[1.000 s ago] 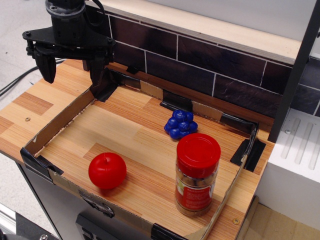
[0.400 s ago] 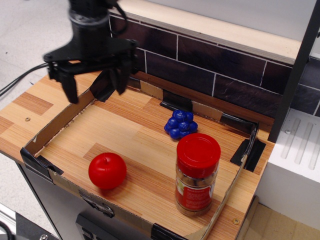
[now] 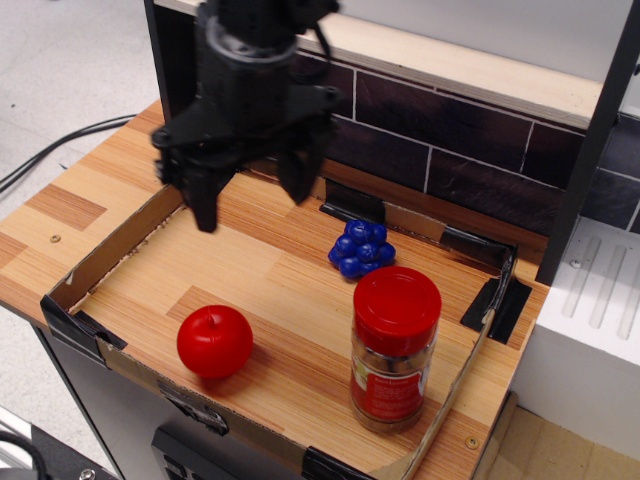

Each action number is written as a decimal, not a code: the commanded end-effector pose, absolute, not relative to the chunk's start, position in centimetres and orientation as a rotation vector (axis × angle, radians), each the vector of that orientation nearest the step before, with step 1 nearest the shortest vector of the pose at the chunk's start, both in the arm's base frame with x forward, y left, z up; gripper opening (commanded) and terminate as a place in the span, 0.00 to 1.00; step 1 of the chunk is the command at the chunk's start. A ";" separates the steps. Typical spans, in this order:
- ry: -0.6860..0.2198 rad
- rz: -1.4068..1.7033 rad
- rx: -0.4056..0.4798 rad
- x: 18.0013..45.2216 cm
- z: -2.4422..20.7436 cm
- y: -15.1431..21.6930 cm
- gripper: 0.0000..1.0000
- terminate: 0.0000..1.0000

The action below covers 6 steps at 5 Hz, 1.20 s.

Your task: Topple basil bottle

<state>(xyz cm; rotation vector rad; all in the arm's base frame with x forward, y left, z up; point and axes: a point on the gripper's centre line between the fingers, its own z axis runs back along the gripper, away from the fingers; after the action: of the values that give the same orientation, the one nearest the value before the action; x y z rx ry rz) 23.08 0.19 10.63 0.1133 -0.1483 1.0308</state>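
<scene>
The basil bottle stands upright at the front right of the cardboard tray. It is a clear jar with a wide red lid, a red-and-green label and brownish contents. My black gripper hangs open and empty above the tray's back left part, fingers pointing down. It is well to the left of and behind the bottle, not touching anything.
A red apple lies at the tray's front left. A blue grape cluster lies just behind the bottle. A dark brick wall runs along the back. A white block stands to the right of the tray.
My gripper has moved to the right and forward, from over the tray's back left corner to above the tray's back left area, still open. The bottle, apple and grapes have not moved.
</scene>
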 end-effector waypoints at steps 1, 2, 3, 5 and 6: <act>-0.219 1.103 0.048 23.1 11.0 -3.3 1.00 0.00; -0.195 1.147 0.042 22.7 10.1 -4.8 1.00 0.00; -0.214 1.200 0.027 22.2 9.5 -6.1 1.00 0.00; -0.169 1.235 -0.005 21.5 8.6 -8.2 1.00 0.00; -0.139 1.268 -0.016 21.6 8.4 -9.0 1.00 0.00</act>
<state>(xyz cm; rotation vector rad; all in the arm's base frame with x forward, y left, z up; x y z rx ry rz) 20.39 -8.81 7.43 0.0184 -0.1095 1.2773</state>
